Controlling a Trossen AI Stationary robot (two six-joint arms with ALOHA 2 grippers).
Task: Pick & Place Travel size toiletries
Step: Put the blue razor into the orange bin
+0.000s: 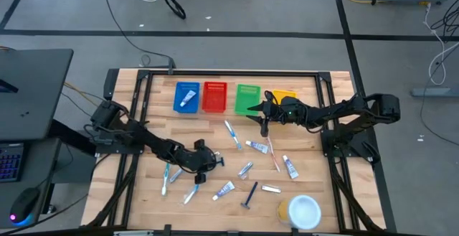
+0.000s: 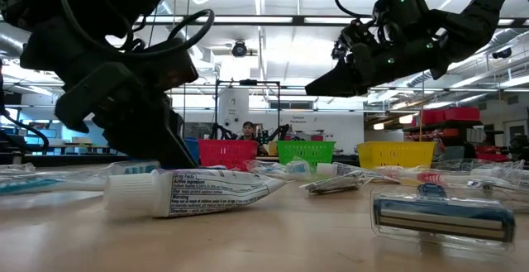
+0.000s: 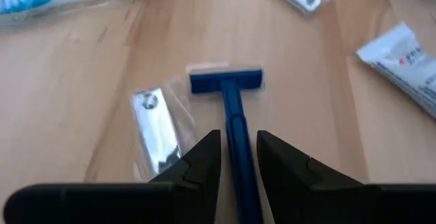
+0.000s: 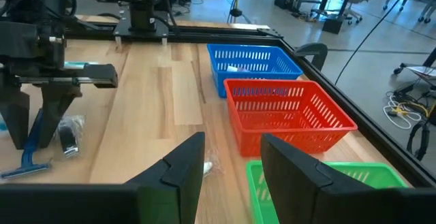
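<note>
Left gripper [image 3: 238, 139] is out over the middle of the table [image 1: 154, 121], part open around the handle of a blue razor [image 3: 226, 82]; the handle runs right between the two fingers and the head points away from the wrist; in the right wrist view the razor is still on the wood under that gripper; a little clear packet [image 3: 155, 125] lies just beside the razor; right gripper [image 4: 231, 163] is up in the air near the front edge of the green basket [image 1: 247, 98], fingers spread and nothing in them; baskets sit in a row along the far side: blue basket [image 1: 187, 97], red basket [image 1: 214, 97], green, then yellow basket [image 1: 283, 96]; the blue one already has a white-and-blue tube in it; the rest of the toiletries are scattered on the wood between the arms: a toothbrush [image 1: 233, 134] near the middle, a small tube [image 1: 290, 166] toward the right, a second razor [image 1: 249, 193] near the front edge, another toothbrush [image 1: 166, 178] by the left arm; a round white-and-yellow container [image 1: 301, 211] sits at the front right corner, well apart from both grippers.
</note>
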